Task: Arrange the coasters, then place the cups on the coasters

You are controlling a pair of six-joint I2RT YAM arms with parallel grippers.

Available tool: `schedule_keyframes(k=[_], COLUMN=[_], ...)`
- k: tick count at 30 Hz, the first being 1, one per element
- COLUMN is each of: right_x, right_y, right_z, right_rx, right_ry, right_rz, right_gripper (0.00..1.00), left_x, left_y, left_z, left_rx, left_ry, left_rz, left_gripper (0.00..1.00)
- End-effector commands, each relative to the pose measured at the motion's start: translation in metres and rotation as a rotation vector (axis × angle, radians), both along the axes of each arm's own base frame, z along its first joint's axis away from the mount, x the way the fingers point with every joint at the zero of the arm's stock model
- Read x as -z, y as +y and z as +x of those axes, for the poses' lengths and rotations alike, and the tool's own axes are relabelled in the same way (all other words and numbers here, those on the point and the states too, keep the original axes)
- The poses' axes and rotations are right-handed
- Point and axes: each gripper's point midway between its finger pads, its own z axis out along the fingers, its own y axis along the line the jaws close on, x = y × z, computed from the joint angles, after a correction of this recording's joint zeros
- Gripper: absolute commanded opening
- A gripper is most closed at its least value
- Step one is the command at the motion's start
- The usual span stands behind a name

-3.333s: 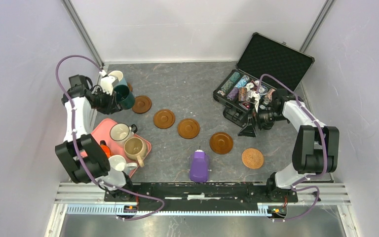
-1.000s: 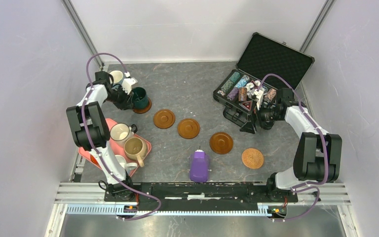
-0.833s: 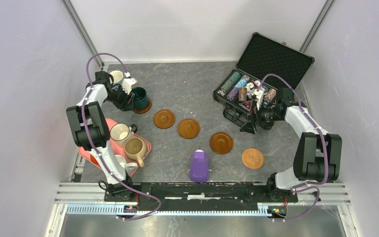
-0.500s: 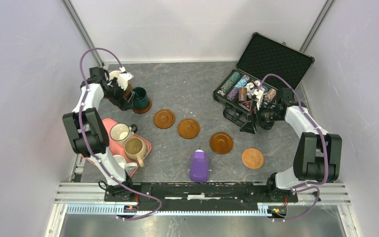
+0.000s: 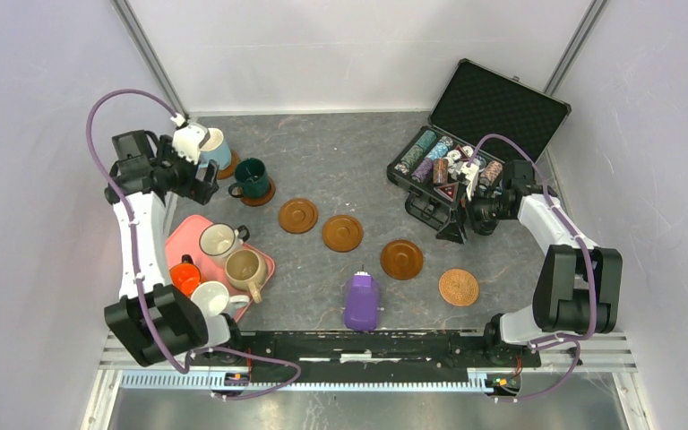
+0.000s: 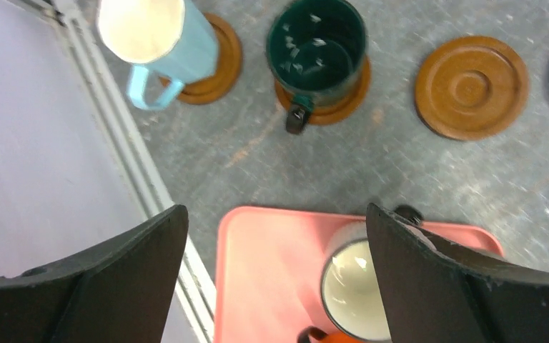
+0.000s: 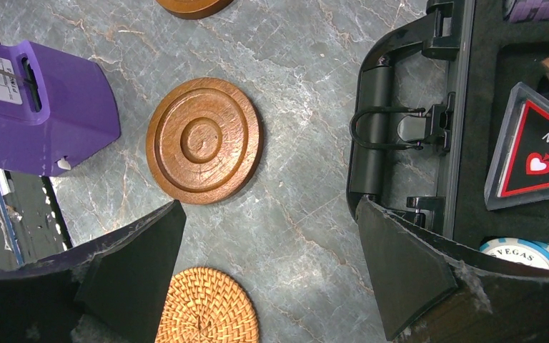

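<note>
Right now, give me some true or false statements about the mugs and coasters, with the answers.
1. The dark green mug stands on a coaster. True.
2. The left gripper holds the light blue mug. False: its jaws are open and empty, and that mug stands on a coaster of its own.
3. Four mugs sit on the pink tray. True.
4. The woven coaster carries a cup. False: it is bare.
</note>
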Motion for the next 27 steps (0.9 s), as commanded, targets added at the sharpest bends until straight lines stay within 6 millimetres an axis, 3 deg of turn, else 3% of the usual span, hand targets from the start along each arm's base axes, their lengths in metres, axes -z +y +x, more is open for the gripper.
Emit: schedule_keyframes(k=[1, 5, 7, 9, 13, 19, 23, 27], right_x=[-0.007, -0.009, -0.01, -0.01, -0.011, -0.008, -0.008, -0.007], right_y=[0.0, 0.001, 0.002, 0.002, 0.003, 0.0, 0.0, 0.0], right_z=[0.003, 0.003, 0.002, 0.002, 0.001, 0.001, 0.002, 0.002], right_rx=[-0.013, -0.016, -0.019, -0.019, -0.011, 0.01, 0.009, 0.009], right_ry=[-0.054, -0.055, -0.054, -0.05, -0.04, -0.042, -0.037, -0.03], right_rz=[-0.002, 0.004, 0.009, 0.013, 0.018, -0.006, -0.005, -0.001], right_gripper=[0.98, 0.98, 0.98, 0.98, 0.98, 0.98, 0.98, 0.98], left_x=[0.024, 0.048, 0.059, 0.066, 0.074, 0.089, 0.106, 0.109], left_y=[-0.001, 0.021, 0.037, 0.058, 0.088, 0.073, 0.087, 0.103], left_z=[-0.058, -0.114, -0.132, -0.137, -0.126, -0.128, -0.121, -0.105], left_rx=[0.105, 0.258, 0.31, 0.32, 0.239, 0.238, 0.137, 0.019], left_ry=[0.18, 0.342, 0.395, 0.405, 0.426, 0.48, 0.472, 0.473], left_rz=[-0.036, -0.005, 0.039, 0.089, 0.126, 0.013, 0.07, 0.045], left_gripper=[1.0, 0.99, 0.96, 0.95, 0.91, 0.85, 0.8, 0.65])
